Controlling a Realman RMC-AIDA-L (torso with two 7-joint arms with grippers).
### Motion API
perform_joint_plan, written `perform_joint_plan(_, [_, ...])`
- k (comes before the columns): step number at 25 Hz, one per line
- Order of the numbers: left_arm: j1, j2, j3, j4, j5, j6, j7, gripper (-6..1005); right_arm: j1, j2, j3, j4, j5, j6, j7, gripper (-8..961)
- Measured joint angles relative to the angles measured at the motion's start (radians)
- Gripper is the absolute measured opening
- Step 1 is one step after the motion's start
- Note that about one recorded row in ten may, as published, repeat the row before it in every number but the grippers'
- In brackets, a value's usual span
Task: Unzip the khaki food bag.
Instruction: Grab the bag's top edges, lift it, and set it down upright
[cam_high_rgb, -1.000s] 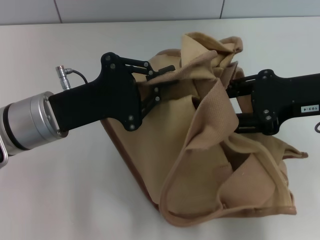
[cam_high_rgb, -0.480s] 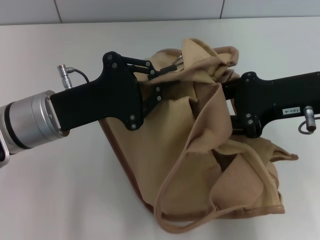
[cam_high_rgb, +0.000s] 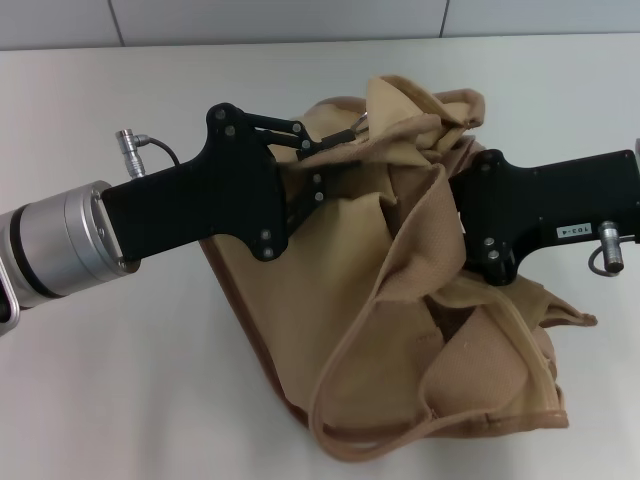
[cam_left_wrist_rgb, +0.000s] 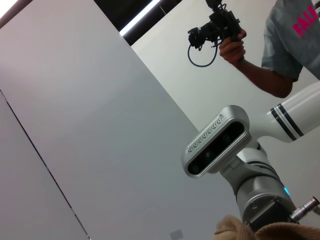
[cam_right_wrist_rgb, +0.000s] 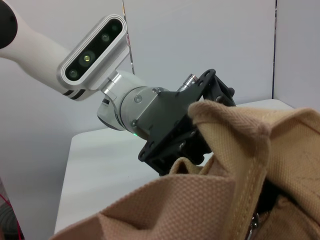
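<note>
The left gripper (cam_high_rgb: 325, 150) jaws pinch the khaki food bag (cam_high_rgb: 400, 300); the right gripper's (cam_high_rgb: 462, 215) jaws are hidden in its folds.

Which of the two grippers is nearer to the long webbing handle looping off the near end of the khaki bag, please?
Right. The right gripper is buried in the khaki food bag's folds just above that handle; the left gripper grips the bag's far top edge.

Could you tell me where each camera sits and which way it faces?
Head view: above, looking down at the khaki food bag on the table; left end effector and right end effector show.
Left wrist view: tilted up at wall, right arm, a bystander.
Right wrist view: faces the bag and left arm.
Shared: the bag.
</note>
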Motion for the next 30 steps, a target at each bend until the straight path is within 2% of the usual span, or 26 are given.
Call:
perform_joint_plan(11, [0.007,0.000,-0.004,0.002,-0.002,0.001,0.000,54,-0.027,-0.001,0.007,-0.028,0.009,-0.007,-0.011,24])
perform_joint_plan(16, [0.008,0.000,-0.008,0.001,-0.004,0.000,0.000,54,-0.066,-0.004,0.029,-0.068,0.015,-0.059,-0.003,10])
perform_joint_plan(22, [0.006,0.000,-0.009,-0.002,-0.015,-0.010,0.000,54,-0.115,-0.005,0.110,-0.101,0.000,-0.131,0.013,8])
perform_joint_plan(30, [0.004,0.000,-0.010,-0.008,-0.037,-0.015,0.000,54,-0.135,-0.006,0.189,-0.113,-0.087,-0.199,0.048,7])
